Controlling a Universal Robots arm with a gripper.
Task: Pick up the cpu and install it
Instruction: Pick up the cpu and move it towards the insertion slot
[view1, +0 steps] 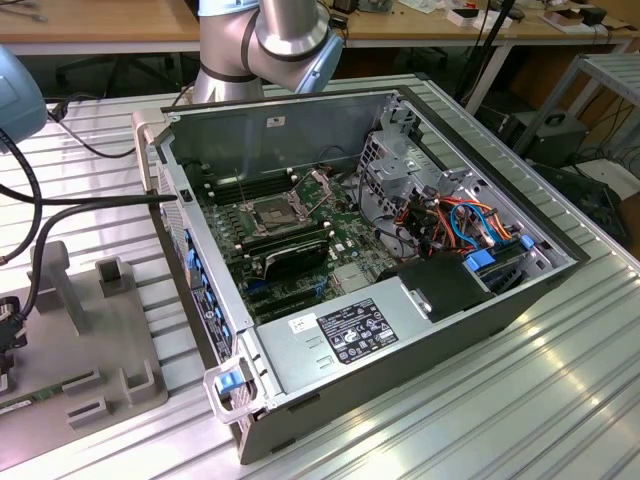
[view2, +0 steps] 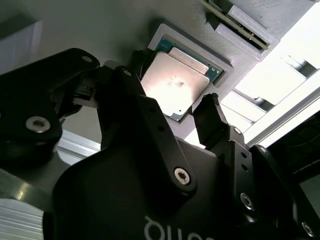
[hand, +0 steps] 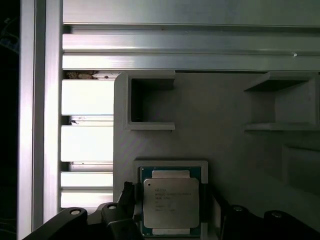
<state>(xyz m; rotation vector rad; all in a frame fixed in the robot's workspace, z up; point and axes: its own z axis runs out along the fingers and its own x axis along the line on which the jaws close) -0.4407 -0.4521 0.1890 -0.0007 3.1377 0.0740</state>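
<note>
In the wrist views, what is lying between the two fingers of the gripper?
The cpu, seated in the grey holder's recess, lies between the open gripper's fingers; both wrist views show it.

The exterior view looks down at a slant on the open computer case (view1: 380, 250) and counter (view1: 480, 420). Both wrist views look from close past the tool (view2: 170, 81) onto the cpu (view2: 177, 75) in its grey holder (hand: 225, 150).

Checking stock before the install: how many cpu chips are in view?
1. The cpu lies in a framed recess of the grey holder, between the fingers of the open gripper. The motherboard socket looks empty; others could be hidden.
</note>
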